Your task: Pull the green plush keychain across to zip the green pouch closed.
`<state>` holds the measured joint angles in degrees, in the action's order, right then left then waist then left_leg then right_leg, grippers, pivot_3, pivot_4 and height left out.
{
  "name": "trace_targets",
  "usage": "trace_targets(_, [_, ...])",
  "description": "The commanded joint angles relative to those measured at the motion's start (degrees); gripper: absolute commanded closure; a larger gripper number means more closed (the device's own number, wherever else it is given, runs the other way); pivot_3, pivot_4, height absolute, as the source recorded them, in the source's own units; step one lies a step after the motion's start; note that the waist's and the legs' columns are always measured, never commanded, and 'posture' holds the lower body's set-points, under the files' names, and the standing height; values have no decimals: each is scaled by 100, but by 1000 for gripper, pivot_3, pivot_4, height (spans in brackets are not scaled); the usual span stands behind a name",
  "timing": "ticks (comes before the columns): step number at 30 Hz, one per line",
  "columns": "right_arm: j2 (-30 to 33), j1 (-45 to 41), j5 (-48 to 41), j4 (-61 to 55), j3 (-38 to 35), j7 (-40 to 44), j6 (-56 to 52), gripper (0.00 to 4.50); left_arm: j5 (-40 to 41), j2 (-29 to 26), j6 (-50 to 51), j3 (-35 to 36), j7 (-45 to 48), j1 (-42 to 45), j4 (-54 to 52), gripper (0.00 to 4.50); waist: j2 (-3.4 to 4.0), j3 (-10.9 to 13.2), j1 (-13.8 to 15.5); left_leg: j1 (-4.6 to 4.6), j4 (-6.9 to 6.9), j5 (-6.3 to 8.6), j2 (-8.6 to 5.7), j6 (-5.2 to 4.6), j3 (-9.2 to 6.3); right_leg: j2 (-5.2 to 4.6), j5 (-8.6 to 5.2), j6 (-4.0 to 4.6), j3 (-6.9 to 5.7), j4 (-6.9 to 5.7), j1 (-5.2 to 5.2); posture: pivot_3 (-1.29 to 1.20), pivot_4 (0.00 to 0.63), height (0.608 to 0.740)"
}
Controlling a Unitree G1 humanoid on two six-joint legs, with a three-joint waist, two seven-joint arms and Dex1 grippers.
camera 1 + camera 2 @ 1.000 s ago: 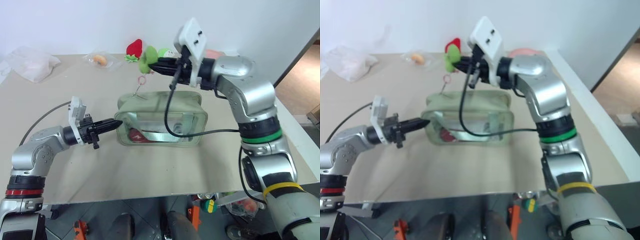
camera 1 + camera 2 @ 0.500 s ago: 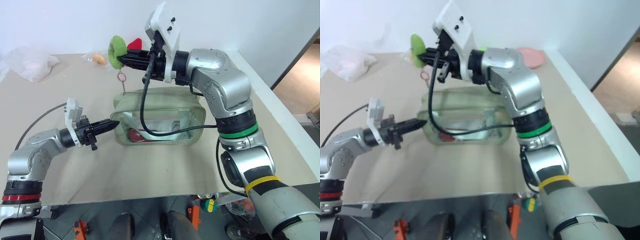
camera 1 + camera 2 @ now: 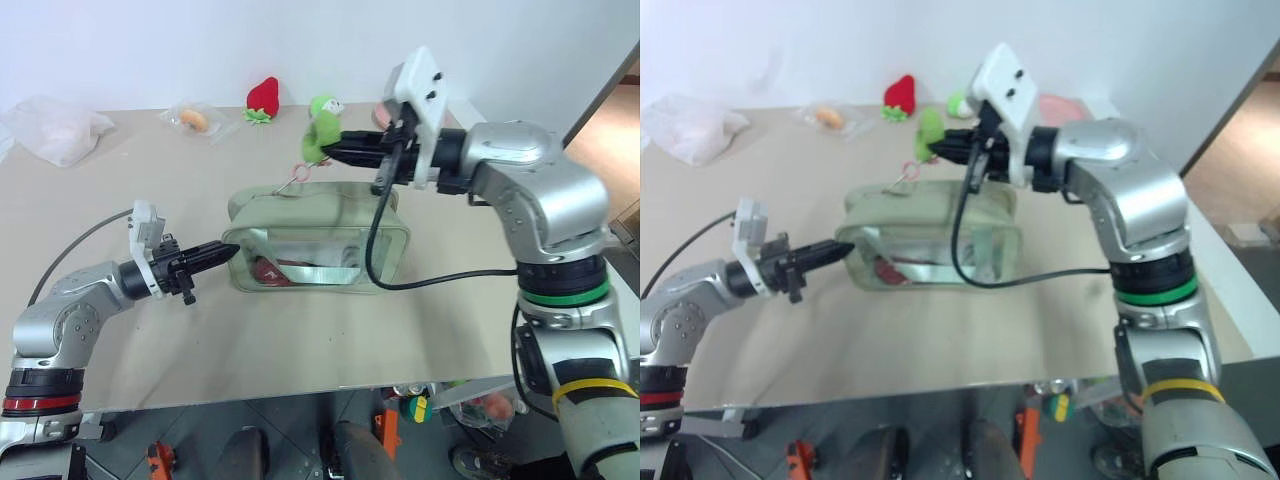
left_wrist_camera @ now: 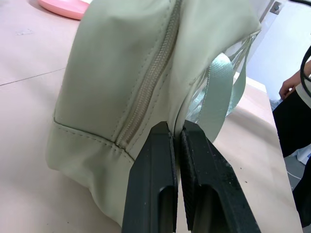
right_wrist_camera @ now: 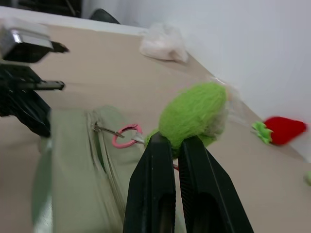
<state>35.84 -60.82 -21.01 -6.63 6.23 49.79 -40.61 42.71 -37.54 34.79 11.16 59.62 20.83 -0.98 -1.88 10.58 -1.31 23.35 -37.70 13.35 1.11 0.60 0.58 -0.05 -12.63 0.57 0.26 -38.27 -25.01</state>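
The sage-green pouch (image 3: 320, 245) lies on the table with its clear window side facing me and a pale strap (image 4: 217, 92) across it. My left gripper (image 3: 230, 251) is shut on the pouch's left end, pinching the fabric beside the zipper (image 4: 146, 92). The green plush keychain (image 3: 316, 145) hangs above the pouch's top, and my right gripper (image 5: 176, 141) is shut on it. A pink ring (image 5: 125, 137) links the plush to the zipper pull (image 3: 284, 188), which sits near the left end of the top.
A red strawberry plush (image 3: 264, 97), a round green-and-white plush (image 3: 326, 105) and a small clear bag (image 3: 195, 118) sit along the back edge. At far left lies a white plastic bag (image 3: 55, 128), at back right a pink plate (image 3: 1060, 105). A person's hand (image 4: 290, 85) shows past the table.
My right gripper swung the keychain up and left over the pouch's left end, then back right and lower above the pouch top. The left gripper held its grip in place.
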Motion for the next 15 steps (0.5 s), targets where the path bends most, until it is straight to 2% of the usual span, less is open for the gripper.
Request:
trace_targets(1, [160,-229,20,-181,-338,-109,46,4362,-135,-73,18,-23,69,-132,164,4500,0,0,0,-2,0,0,2,0,3,2,0,0,3,0,0,0,150,740])
trace_targets(8, [867,-76,181,36,-582,63,280,4362,-185,-46,-102,-37,125,-122,290,4500,0,0,10,-5,-1,0,8,0,19,16,1,-1,28,1,-1,0,150,740])
trace_targets(11, [1518,659,343,238,-774,282,543,4362,-192,-53,-149,-2,123,-170,317,4500,-14,-9,39,-3,0,1,5,-2,21,15,-2,-7,31,9,4,0,150,740])
trace_targets(15, [2040,1528,747,1019,-922,157,987,4362,-141,-80,-138,79,125,-259,319,4500,-14,-9,17,-6,1,5,-1,-8,48,4,-1,-19,56,16,3,0,150,740])
